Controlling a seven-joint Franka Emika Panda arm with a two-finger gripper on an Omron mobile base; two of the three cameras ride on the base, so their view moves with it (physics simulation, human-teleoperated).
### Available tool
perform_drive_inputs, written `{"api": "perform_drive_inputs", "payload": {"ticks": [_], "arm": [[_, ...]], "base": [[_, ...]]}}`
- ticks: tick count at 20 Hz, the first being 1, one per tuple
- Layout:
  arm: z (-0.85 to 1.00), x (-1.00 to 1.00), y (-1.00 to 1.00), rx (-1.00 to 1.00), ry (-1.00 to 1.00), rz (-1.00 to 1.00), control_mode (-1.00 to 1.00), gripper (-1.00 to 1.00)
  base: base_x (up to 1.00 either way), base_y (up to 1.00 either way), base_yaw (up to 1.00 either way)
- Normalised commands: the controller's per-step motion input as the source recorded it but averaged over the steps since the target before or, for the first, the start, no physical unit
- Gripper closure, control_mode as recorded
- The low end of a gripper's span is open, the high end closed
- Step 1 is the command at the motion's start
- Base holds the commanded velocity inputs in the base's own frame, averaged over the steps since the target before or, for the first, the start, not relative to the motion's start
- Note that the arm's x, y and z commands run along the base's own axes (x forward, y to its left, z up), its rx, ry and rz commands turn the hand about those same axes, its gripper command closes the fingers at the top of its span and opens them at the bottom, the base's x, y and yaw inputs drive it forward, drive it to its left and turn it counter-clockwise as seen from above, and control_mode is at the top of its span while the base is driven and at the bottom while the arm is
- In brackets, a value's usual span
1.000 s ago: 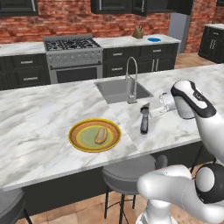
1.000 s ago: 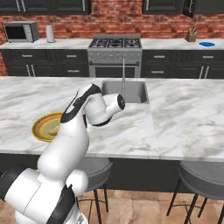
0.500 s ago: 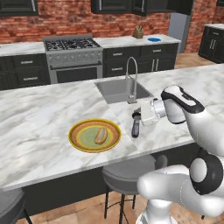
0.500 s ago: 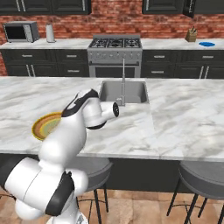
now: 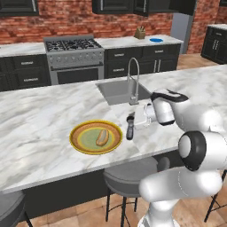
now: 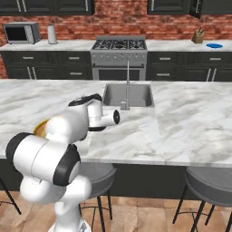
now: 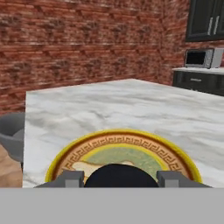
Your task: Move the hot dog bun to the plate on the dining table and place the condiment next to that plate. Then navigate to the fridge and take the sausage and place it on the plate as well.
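Note:
On the marble dining table (image 5: 44, 119) lies the plate (image 5: 95, 136), orange-yellow at the rim and green inside, with the hot dog bun (image 5: 102, 137) on it. Just right of the plate's rim stands the dark condiment (image 5: 130, 129) bottle, upright and low over the counter. My gripper (image 5: 132, 120) is shut on its upper part from the right. The hand view looks over the bottle's dark cap (image 7: 121, 175), between my fingertips (image 7: 70, 178), at the plate (image 7: 131, 139) and the bun (image 7: 87, 166). From the right base view the arm hides all but a sliver of the plate (image 6: 41, 128).
The inset sink (image 5: 119, 91) and steel faucet (image 5: 133, 77) lie just behind the bottle. Grey stools (image 5: 128, 177) stand under the table's near edge. Along the brick wall are a stove (image 5: 73, 44), black cabinets, a blue plate (image 5: 155, 40) and the fridge (image 5: 181, 24).
The gripper has carried the condiment bottle left and down, from beside the sink to the plate's right rim. Plate and bun have stayed put.

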Motion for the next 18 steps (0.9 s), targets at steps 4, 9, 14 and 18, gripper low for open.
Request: {"api": "perform_drive_inputs", "payload": {"ticks": [4, 9, 14, 18], "arm": [[-0.21, 0.13, -0.03, 0.00, -0.02, 0.04, -1.00, 1.00], [-0.18, 0.00, -0.05, 0.00, -0.04, 0.06, -1.00, 1.00], [-0.13, 0.00, 0.00, 0.01, -0.07, 0.05, -1.00, 1.00], [-0.14, 0.08, 0.00, 0.03, -0.08, 0.04, -1.00, 1.00]], "base": [[0.00, 0.00, 0.00], [0.00, 0.00, 0.00], [0.00, 0.00, 0.00], [0.00, 0.00, 0.00]]}}
